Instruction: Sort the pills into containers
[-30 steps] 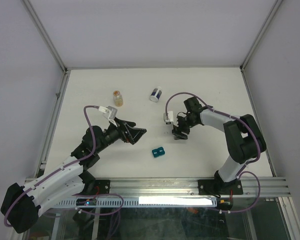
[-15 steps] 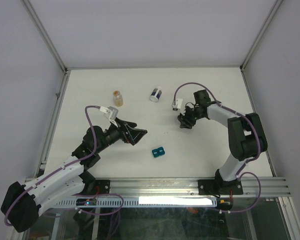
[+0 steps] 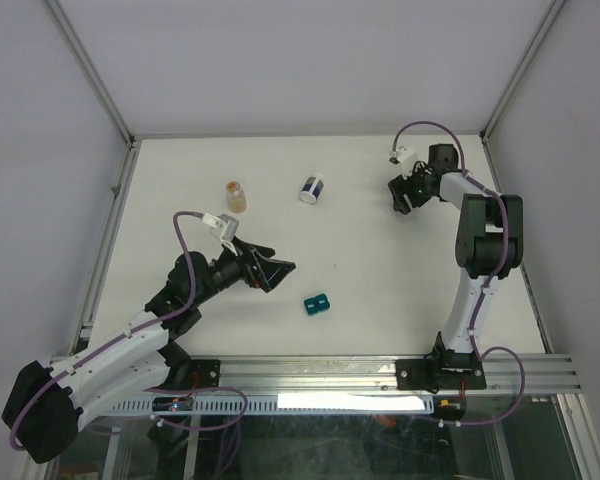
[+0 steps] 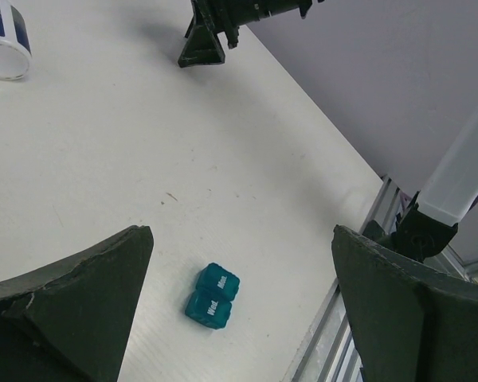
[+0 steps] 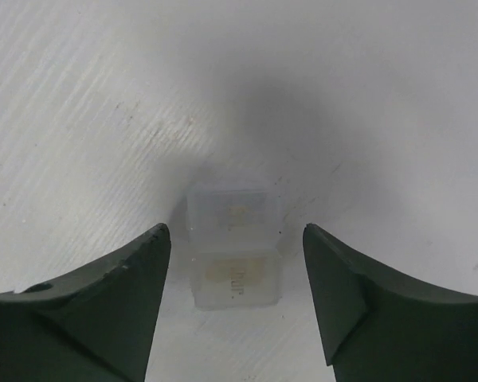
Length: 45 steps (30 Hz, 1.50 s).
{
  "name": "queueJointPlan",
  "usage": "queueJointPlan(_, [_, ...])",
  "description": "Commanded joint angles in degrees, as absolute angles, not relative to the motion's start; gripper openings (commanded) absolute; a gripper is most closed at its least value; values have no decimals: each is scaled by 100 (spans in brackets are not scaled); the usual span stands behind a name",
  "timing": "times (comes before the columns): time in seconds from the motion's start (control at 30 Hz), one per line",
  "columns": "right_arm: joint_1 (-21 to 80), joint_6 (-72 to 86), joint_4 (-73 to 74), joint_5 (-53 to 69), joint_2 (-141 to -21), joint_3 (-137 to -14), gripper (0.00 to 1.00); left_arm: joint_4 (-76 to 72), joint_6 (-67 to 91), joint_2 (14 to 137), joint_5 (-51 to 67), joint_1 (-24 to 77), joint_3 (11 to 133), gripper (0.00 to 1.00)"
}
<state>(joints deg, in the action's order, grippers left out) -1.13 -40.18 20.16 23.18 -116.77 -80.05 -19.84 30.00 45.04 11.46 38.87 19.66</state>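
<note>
Two joined see-through containers (image 5: 233,274) lie on the white table, right between the fingers of my right gripper (image 5: 235,231). That gripper is open, with a gap on each side of them. A faint tan patch shows inside each cell. In the top view my right gripper (image 3: 400,197) is near the far right corner and hides the containers. The pills show as an orange blob in a small clear bottle (image 3: 236,196) at the back left. My left gripper (image 3: 277,268) hovers wide open over mid-table, holding nothing.
A white jar with a dark-blue band (image 3: 311,189) lies at the back centre. A small teal block (image 4: 211,295) marked "Wed." and "Mon." sits below my left gripper (image 4: 243,239). The metal rail (image 3: 380,372) runs along the near edge.
My right arm has swung from the middle of the table away toward the far right corner. The left arm has not moved.
</note>
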Motion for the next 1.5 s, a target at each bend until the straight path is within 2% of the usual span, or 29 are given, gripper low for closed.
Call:
queueJointPlan(0.0, [-43, -3516, 2027, 2061, -11425, -8318, 76, -2320, 2887, 4565, 1316, 3824, 2085, 99])
queueJointPlan(0.13, [-81, -3517, 2082, 2540, -10557, -8022, 85, -2232, 2836, 4621, 1301, 3831, 2135, 99])
queueJointPlan(0.23, [-74, -3616, 2534, 3249, -9707, -7785, 86, -2223, 2884, 4557, 1333, 3832, 2151, 99])
queueJointPlan(0.37, [-87, -2986, 3197, 3982, -8421, -7559, 94, -2208, 2807, 4341, 1208, 3829, 2311, 99])
queueJointPlan(0.4, [-106, -2770, 3347, 3987, -8125, -7590, 98, -2190, 2737, 4270, 1085, 3832, 2395, 99])
queueJointPlan(0.53, [-401, -1997, 3423, 3736, -6877, -7485, 99, -2202, 2494, 4107, 420, 3762, 2775, 99])
queueJointPlan(0.67, [-417, -1429, 3153, 3218, -5636, -7348, 99, -2206, 2657, 4230, 780, 3433, 3344, 99])
queueJointPlan(0.77, [-409, -1132, 3158, 3429, -5013, -7473, 99, -2175, 2690, 4341, 1090, 3368, 3800, 99])
queueJointPlan(0.97, [-413, -522, 3211, 3450, -4699, -7841, 99, -1813, 2704, 4330, 1605, 3364, 4233, 99])
queueJointPlan(1.47, [-418, 556, 3224, 2872, -4703, -8214, 99, -1675, 2703, 3902, 1966, 3368, 4018, 99])
